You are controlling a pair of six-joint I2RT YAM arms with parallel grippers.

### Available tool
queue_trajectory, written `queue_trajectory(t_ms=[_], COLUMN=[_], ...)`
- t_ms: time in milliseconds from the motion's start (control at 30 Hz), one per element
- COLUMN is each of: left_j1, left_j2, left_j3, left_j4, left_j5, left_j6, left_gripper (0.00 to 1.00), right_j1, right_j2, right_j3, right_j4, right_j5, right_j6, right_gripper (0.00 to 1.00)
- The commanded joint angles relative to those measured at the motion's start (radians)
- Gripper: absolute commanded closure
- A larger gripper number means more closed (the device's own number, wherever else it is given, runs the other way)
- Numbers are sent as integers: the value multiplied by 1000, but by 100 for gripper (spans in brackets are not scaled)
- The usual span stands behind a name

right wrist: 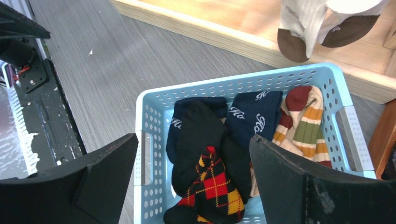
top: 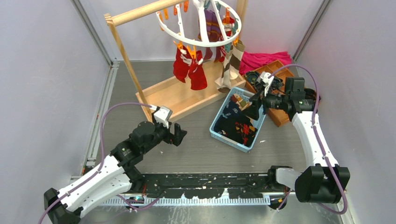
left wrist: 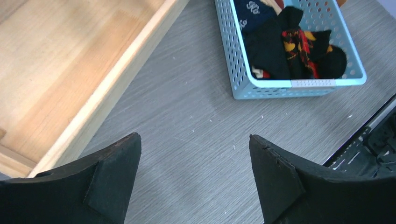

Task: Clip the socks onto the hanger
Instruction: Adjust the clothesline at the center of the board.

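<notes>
Your right tool (right wrist: 194, 138) is empty, jaws apart, with the socks (right wrist: 254, 116) piled in the basket (right wrist: 233, 81) directly below. Left tool (left wrist: 195, 140) is apart too, over the worktop (left wrist: 187, 107). Risk: the overlapping pile means you may pinch 2 socks or catch the rim.

Lighting's bright and even, soft from overhead, only faint shadows on the grey worktop (top: 201, 150). Wrist shots are sharp further out, but the black jaws up close go soft (bit mushy). The metal rail (right wrist: 11, 133) catches some glare.
</notes>
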Motion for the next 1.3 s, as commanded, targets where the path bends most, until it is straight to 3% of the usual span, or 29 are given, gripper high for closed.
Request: queue_trajectory(t_ms=[0, 167, 367, 500, 600, 733, 967, 1133, 1267], left_j1=[1, 5, 75, 173, 285, 382, 459, 554, 697], left_j2=[-44, -73, -52, -97, -149, -213, -243, -184, -94], left_j3=[-151, -289, -330, -353, -341, -216, 33, 112, 169], left_j4=[244, 487, 579, 626, 653, 486, 92, 64, 146], left_j5=[6, -82, -118, -77, 33, 158, 120, 103, 227], left_j6=[27, 28, 33, -45, -138, -143, 5, 80, 50], left_gripper=[14, 13, 13, 13, 12, 12, 6, 4, 4], right_j1=[-5, -4, -2, -2, -2, -2, -2, 0, 0], right_j2=[-13, 4, 17, 11, 3, 3, -2, -3, -5], right_j3=[1, -6, -12, -15, -17, -18, -10, -7, -5], right_j4=[55, 83, 124, 133, 140, 137, 131, 130, 130], right_j5=[6, -14, -51, -47, -48, -69, -88, -96, -106], right_j6=[-31, 7, 67, 81, 89, 87, 102, 108, 115], right_gripper=[5, 5, 5, 5, 5, 5, 5, 5, 5])
